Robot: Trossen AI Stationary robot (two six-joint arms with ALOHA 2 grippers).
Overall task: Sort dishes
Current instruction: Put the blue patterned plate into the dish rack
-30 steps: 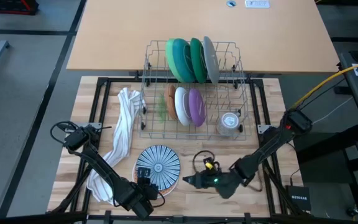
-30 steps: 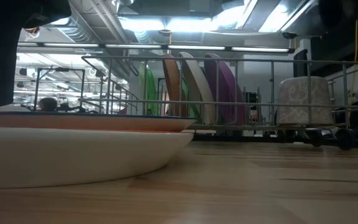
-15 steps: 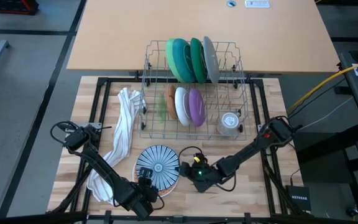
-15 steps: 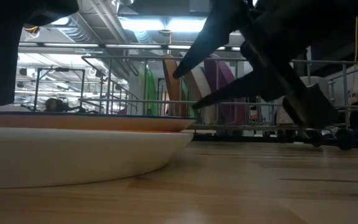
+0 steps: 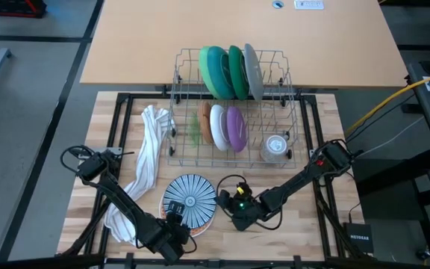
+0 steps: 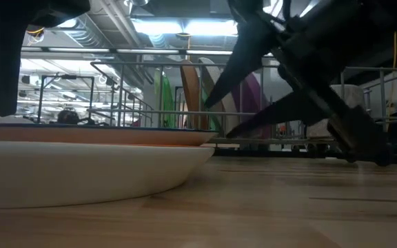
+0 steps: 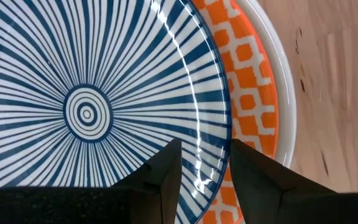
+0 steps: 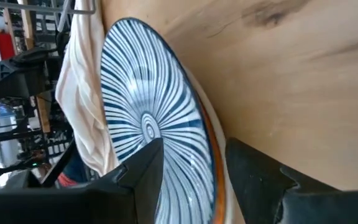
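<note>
A blue-and-white striped plate (image 5: 189,198) lies on an orange patterned plate (image 7: 250,81), which rests in a white bowl (image 6: 81,172) on the wooden table. My left gripper (image 5: 175,224) is at the stack's near edge, pointing steeply down. Its fingers stand open above the striped plate's rim (image 7: 219,124). My right gripper (image 5: 226,205) is at the stack's right edge, open. In the low view one finger is above rim height and the other (image 6: 229,132) just beside the rim. I see neither gripper touching the stack.
A wire dish rack (image 5: 178,97) stands at the far middle, with green, teal and grey dishes in its back row and light green, orange, white and purple ones in front. A glass cup (image 5: 275,147) is in its right corner. A white towel (image 5: 144,164) lies left of the stack.
My right gripper has come down and toward the table's left, up to the right edge of the plate stack, rolling as it went. Its fingers stayed open. The plates have not moved.
</note>
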